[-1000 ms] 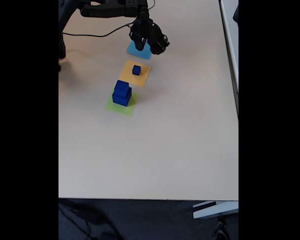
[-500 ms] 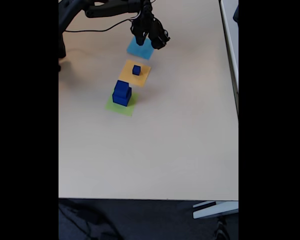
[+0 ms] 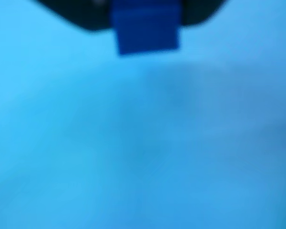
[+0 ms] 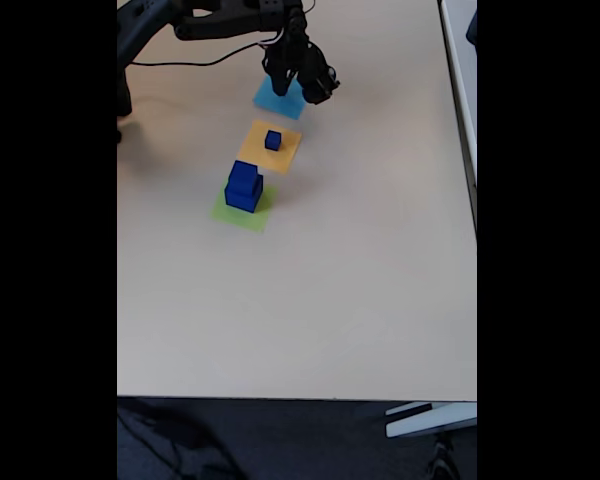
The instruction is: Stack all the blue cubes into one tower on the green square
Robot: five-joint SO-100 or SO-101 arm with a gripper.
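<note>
We hover our gripper (image 4: 302, 82) over the light blue square (image 4: 276, 98), jaws closed on a dark blue cube; small cube (image 4: 272, 140) next, approach squarely.

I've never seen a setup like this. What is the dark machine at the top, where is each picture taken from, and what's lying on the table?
The dark machine is a small robot arm ending in a two-finger gripper. The fixed view looks down on a beige table. The blurry wrist view comes from a camera on the arm, close above the light blue paper square. On the lime-green paper square two dark blue cubes are stacked. A small dark blue cube sits on the orange-yellow paper square. The gripper holds a dark blue cube.
</note>
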